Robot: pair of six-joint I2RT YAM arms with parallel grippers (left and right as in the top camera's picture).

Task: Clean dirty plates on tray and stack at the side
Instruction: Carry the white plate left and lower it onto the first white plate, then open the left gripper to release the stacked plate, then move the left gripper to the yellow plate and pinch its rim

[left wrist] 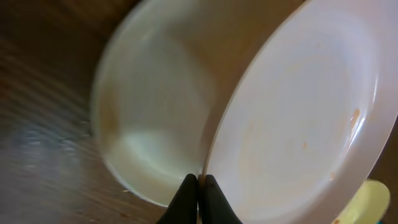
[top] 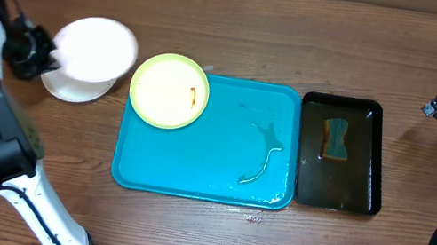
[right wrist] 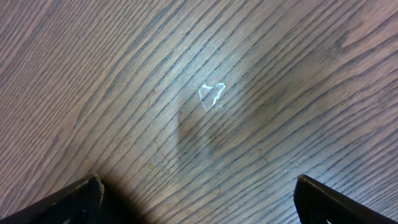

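Though puddled mid-table, carries one dish on the turquoise tray (top: 190, 181) — the lime green plate (top: 169, 90) at its far-left corner, orange smear (top: 192, 95) unwiped. Beside the tray, pinches a tilted white plate (top: 97, 45) by the rim in the closed left gripper (left wrist: 198, 180), above a second white plate (top: 71, 89). Holds the right gripper (right wrist: 196, 186) spread wide over the wooden table (right wrist: 249, 74). Could slip from so thin a pinch and clatter down.

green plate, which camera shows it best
Overhead: the whole green plate shows, orange smear included. Left wrist catches only a sliver of its rim past the white plate. Right wrist shows only the wooden table.
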